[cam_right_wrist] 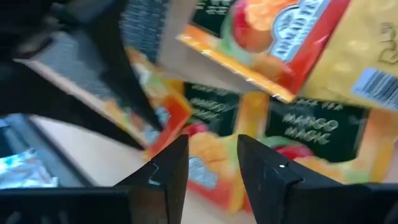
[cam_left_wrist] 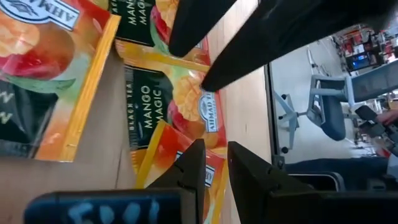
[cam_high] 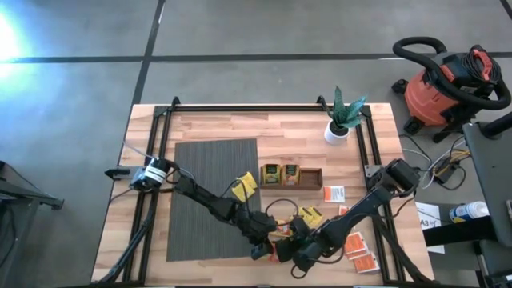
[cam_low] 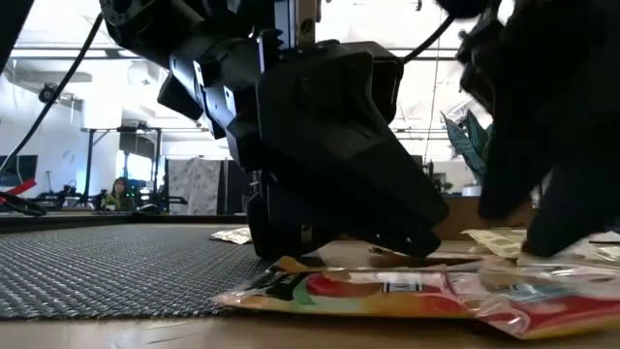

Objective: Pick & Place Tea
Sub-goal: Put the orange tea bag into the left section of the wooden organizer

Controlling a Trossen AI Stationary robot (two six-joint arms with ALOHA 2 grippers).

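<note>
Sachets of yellow-orange mango tea (cam_high: 308, 216) lie heaped at the table's near edge, under both narrowly parted grippers: left gripper (cam_left_wrist: 214, 180) straddles one corner, right gripper (cam_right_wrist: 208, 177) hovers above. Next: pinch one, carry it to the brown wooden tray (cam_high: 316, 178) beyond.

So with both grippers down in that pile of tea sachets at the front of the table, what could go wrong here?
The left gripper and right gripper work very close together, so they could collide. The tea sachets overlap, so the fingers might pinch two at once or slide one off. The loose sachets beside the right arm could get swept aside.
</note>
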